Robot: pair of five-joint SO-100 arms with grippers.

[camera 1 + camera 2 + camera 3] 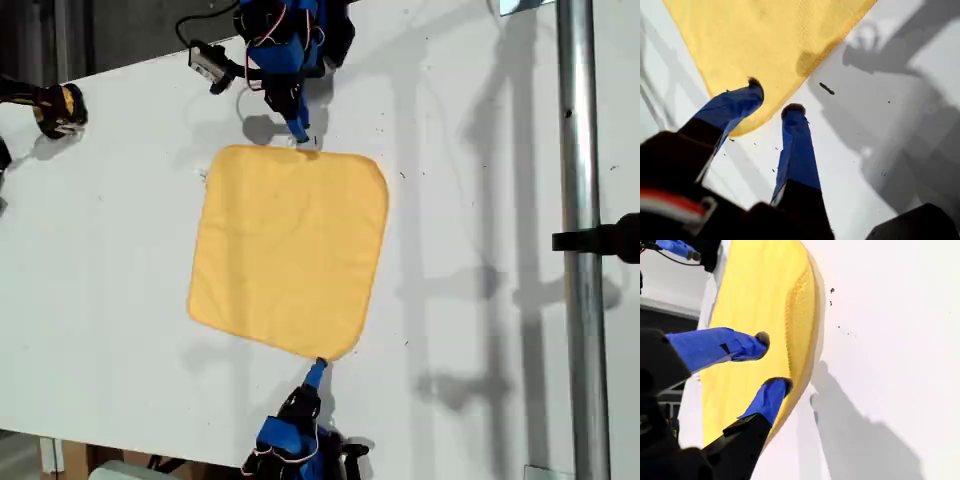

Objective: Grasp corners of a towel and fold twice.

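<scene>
The towel [290, 250] lies flat and unfolded mid-table [110, 300]. It looks light, soft and limp; take hold at a hemmed corner. My first gripper [774, 97] stands open astride a rounded corner [747, 127]. My second gripper [774, 361] stands open over an edge. The table is white, smooth and bare around the cloth

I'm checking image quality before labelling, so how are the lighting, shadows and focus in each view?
Exterior view: even light, sharp, soft grey shadows of the rig across the table. First wrist view: the towel is slightly soft, with dark arm shadows on the table. Second wrist view: bright, washed-out table, and one hand shadow beside the towel's edge.
</scene>
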